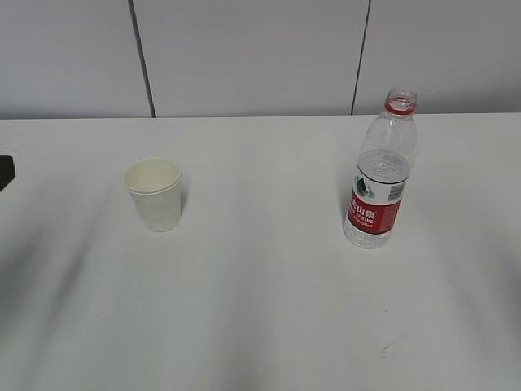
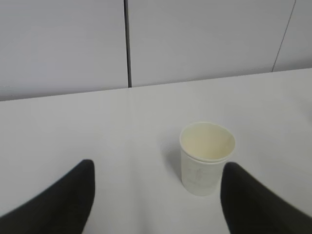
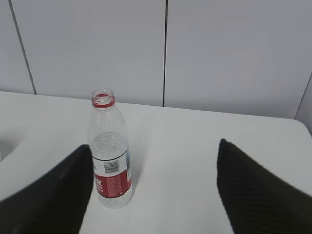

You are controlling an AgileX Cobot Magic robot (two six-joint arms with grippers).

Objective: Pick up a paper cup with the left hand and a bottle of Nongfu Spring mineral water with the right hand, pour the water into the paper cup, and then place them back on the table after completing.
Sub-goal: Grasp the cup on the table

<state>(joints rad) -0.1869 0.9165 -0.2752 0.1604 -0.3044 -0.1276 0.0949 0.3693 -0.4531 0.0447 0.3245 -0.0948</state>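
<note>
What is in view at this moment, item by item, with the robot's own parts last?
paper cup: one, off-white, upright on the left of the table, looks empty.
water bottle: one, clear with red label and red neck ring, no cap, upright on the right, partly filled.
table: one, white.
wall panels: pale grey, dark seams, behind the table.
left end effector: one, black, open, cup just ahead near its right finger.
right end effector: one, black, open, bottle beside its left finger.
</note>
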